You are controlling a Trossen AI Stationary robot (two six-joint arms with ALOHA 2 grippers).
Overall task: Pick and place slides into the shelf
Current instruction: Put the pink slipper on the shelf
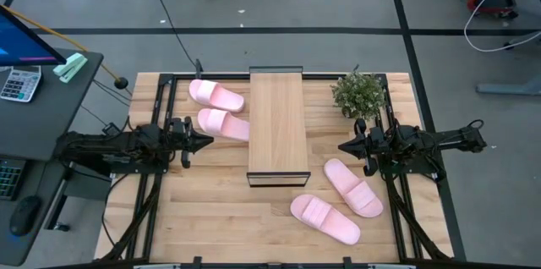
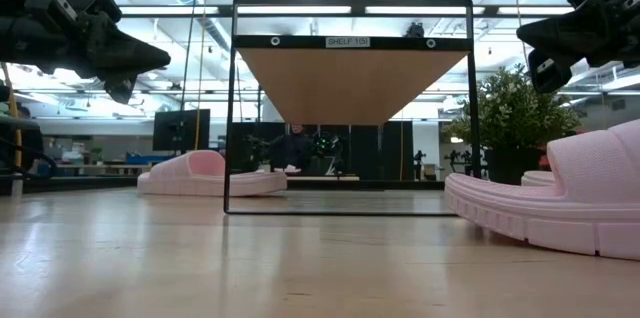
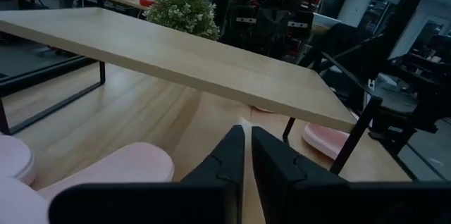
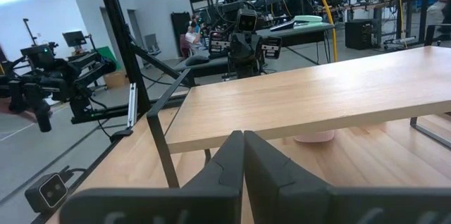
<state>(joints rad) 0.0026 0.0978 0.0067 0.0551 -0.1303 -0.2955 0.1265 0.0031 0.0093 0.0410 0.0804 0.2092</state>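
Pink foam slides (image 1: 218,96) lie in pairs on the bench (image 1: 211,218) either side of the central shelf (image 1: 277,125), with the left pincer (image 1: 205,141) and right pincer (image 1: 343,145) both closed, empty, pointing at it.

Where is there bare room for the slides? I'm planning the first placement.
The shelf top is wholly bare, end to end. The tabletop is free along its near-left part, in front of the left gripper. It is crowded left of the shelf, where two slides lie, and near-right, with two more below the right gripper and plant.
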